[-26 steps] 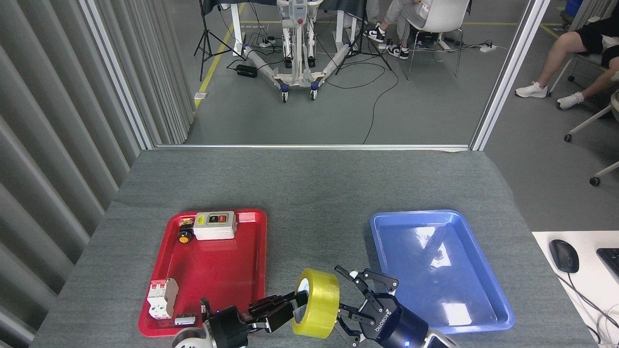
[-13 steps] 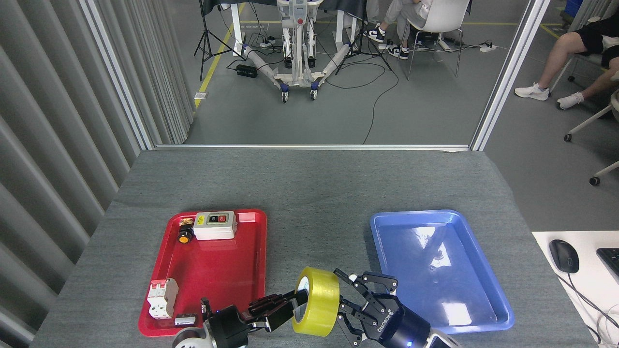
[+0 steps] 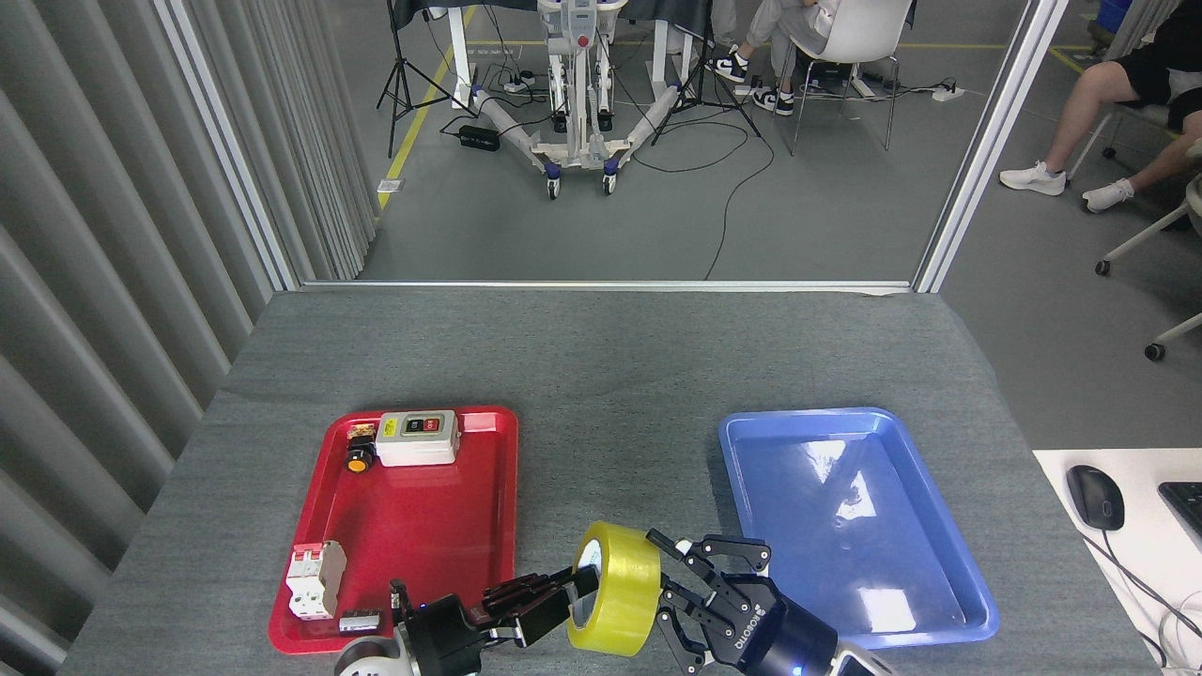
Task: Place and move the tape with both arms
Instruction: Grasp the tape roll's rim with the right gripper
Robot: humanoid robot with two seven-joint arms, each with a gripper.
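The tape (image 3: 615, 587), a wide roll of translucent yellow with a white printed core showing at its left face, stands on edge above the grey cloth of the table (image 3: 601, 366), in the gap between the two trays and near the table's front edge; the red tray (image 3: 413, 526) lies to the left of the tape and the blue tray (image 3: 850, 526) to its right, neither one touching it. The left gripper (image 3: 568, 590) comes at the tape from the left, its black fingers (image 3: 531, 601) pinching the roll, with one tip reaching into the core and the others against the left side; the right gripper (image 3: 678, 587) stands just beside the tape on the right, its fingers (image 3: 732, 549) spread wide, the near tips at the yellow surface, though whether they actually touch it cannot be told. Left of the tape, in the red tray, a white switch box (image 3: 418, 438) with a black and a red button lies at the far end, an orange-capped knob (image 3: 358, 459) just beside it; a white breaker (image 3: 315, 578) with red levers sits at the near left corner, and a small dark part (image 3: 359, 621) lies close by it. The blue tray right of the tape shows only glare on its floor.
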